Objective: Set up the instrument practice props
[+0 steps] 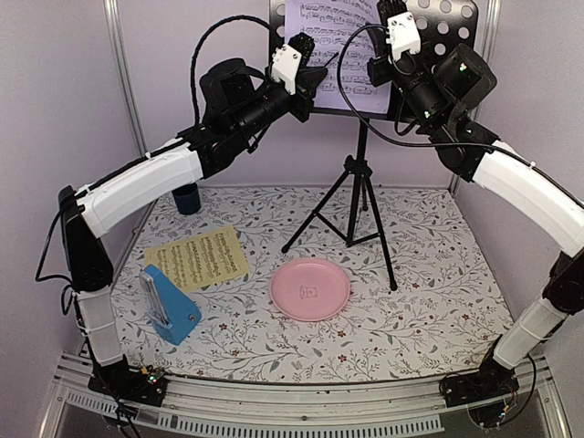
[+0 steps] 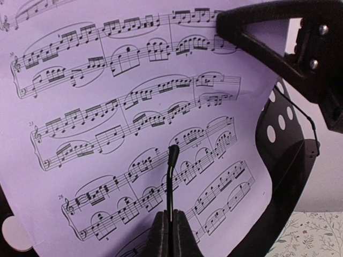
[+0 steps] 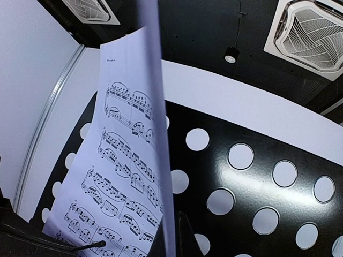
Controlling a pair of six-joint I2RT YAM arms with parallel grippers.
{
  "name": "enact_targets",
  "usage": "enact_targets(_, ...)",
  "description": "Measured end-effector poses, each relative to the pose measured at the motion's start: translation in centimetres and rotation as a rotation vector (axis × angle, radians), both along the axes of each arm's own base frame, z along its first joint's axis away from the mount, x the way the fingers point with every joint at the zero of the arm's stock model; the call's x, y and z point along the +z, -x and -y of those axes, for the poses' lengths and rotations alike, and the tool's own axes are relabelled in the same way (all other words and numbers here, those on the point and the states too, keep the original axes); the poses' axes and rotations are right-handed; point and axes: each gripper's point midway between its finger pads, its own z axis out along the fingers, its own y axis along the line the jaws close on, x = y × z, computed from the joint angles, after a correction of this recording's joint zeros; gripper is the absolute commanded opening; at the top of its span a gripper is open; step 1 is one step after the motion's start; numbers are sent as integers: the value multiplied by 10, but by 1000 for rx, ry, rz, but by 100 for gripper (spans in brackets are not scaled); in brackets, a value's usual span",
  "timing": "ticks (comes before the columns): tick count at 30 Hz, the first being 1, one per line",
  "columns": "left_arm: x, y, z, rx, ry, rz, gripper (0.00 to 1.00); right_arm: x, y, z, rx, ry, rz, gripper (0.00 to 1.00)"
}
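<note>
Lilac sheet (image 1: 333, 55) lies against the music stand (image 1: 452, 27) desk; right gripper (image 1: 393, 11) pinches its edge; left gripper (image 1: 313, 78) I cannot tell. Seat it squarely on the stand's ledge before releasing

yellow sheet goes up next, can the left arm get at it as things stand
probably yes: the yellow sheet lies flat with nothing on it, on that arm's own side, the metronome beside it

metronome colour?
Blue: the metronome has a pale strip down its front face. Shows best in the top external view.
</note>
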Motion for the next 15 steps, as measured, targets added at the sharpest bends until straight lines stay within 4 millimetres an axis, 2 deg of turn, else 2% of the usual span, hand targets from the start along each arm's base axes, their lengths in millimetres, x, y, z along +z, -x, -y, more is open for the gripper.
enact_targets(15,0,1,1,-9,-4,5,0,5,-2,1,56,-53,-2,0)
